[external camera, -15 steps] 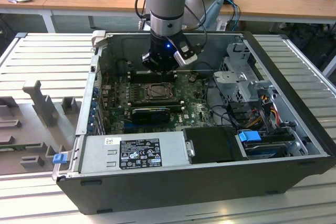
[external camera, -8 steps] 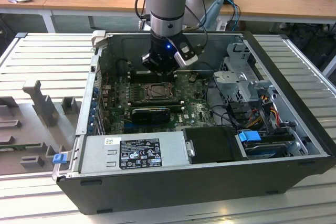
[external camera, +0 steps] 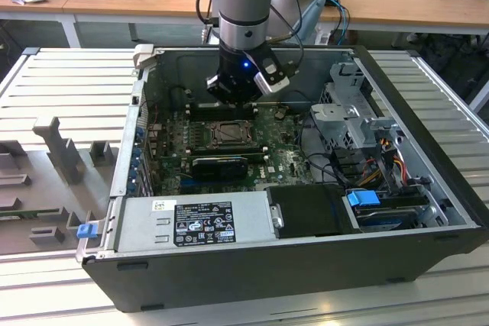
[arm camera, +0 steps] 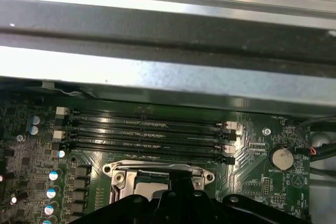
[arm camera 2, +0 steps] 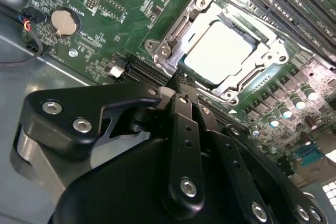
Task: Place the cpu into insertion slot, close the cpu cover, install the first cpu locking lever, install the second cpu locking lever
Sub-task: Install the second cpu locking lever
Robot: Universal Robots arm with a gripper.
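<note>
The cpu (arm camera 2: 218, 51) lies flat in the insertion slot (external camera: 227, 134), its pale silver top showing through the window of the cpu cover (arm camera 2: 176, 31). The cover is down around the chip. In the second wrist view my gripper (arm camera 2: 181, 81) is shut with nothing between its fingers, and its tips sit at the socket's edge next to the cover's corner. In the exterior view the gripper (external camera: 233, 98) hangs inside the open computer case just behind the socket. In the first wrist view the cover (arm camera: 157, 170) shows past the gripper (arm camera: 178, 183).
Long black memory slots (arm camera: 147, 129) run beside the socket. A coin battery (arm camera 2: 64, 22) sits on the green board. A grey power supply box (external camera: 195, 223), a drive cage (external camera: 351, 116) and cables (external camera: 370, 166) crowd the case. The case wall (arm camera: 168, 66) rises close by.
</note>
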